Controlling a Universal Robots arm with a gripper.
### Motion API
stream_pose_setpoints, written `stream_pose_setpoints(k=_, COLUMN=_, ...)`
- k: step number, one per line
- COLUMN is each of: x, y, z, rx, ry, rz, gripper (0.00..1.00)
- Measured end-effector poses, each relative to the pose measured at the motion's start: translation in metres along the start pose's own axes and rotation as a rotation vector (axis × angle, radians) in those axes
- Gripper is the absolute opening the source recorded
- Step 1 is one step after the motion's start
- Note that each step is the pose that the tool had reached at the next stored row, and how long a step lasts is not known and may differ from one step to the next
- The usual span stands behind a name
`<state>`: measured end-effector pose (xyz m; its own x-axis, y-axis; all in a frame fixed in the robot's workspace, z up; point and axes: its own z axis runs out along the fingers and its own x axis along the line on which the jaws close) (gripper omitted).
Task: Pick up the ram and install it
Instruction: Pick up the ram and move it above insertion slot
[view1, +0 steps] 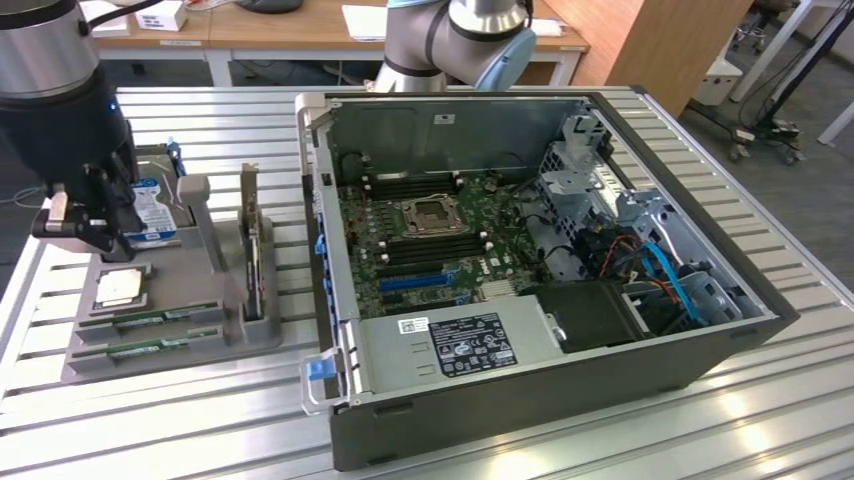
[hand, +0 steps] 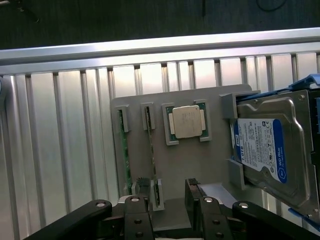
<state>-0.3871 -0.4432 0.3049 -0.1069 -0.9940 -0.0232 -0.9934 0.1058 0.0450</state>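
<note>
- The gripper (view1: 80, 222) hangs over the far end of the grey holder (view1: 200, 335). Its jaws are partly open with nothing between them, so it is empty-handed.
- In the wrist view the gripper (hand: 167, 195) looks straight down on that holder (hand: 200, 165). I'd guess that is to line the jaws up with a stick before going down.
- The ram (view1: 147, 320) (hand: 151, 150) lies in its slot in the holder, at about 8 o'clock in the exterior view. The gripper is not touching it.
- Its twin (view1: 140, 348) (hand: 125, 155) sits parallel just beside it, on the side away from the processor chip (view1: 118, 288) (hand: 187, 121).
- Each stick stands on its long edge between small end blocks. That probably leaves the upper edge free to be pinched.
- The hard drive (view1: 158, 205) (hand: 265, 150) stands in the holder at 9 o'clock, right beside the gripper. The expansion card (view1: 250, 240) stands upright towards the case.
- The computer case (view1: 694, 340) lies open on its side at the centre, with the motherboard (view1: 427, 225) facing up so it can be reached from above.
- Nothing of the job looks done yet, since both sticks are in the holder.
</note>
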Motion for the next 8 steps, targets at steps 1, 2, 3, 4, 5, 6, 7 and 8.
stream_pose_setpoints(k=1, x=0.0011, y=-0.0001, z=0.0, rx=0.0, ry=0.0, rz=0.0, gripper=0.42)
stream_pose_setpoints(k=2, x=0.0021, y=-0.0002, z=0.0, rx=0.0, ry=0.0, rz=0.0, gripper=0.42)
stream_pose_setpoints(k=3, x=0.0028, y=-0.0003, z=-0.0001, rx=-0.0001, ry=0.0, rz=0.0, gripper=0.42)
stream_pose_setpoints(k=4, x=0.0032, y=-0.0004, z=-0.0001, rx=0.0, ry=0.0, rz=0.0, gripper=0.42)
stream_pose_setpoints(k=5, x=0.0036, y=-0.0004, z=-0.0001, rx=0.0, ry=0.0, rz=0.0, gripper=0.42)
stream_pose_setpoints(k=6, x=0.0041, y=-0.0004, z=-0.0001, rx=0.0, ry=0.0, rz=0.0, gripper=0.42)
stream_pose_setpoints(k=7, x=0.0047, y=-0.0005, z=-0.0001, rx=0.0, ry=0.0, rz=0.0, gripper=0.42)
stream_pose_setpoints(k=8, x=0.0055, y=-0.0006, z=-0.0001, rx=0.0, ry=0.0, rz=0.0, gripper=0.42)
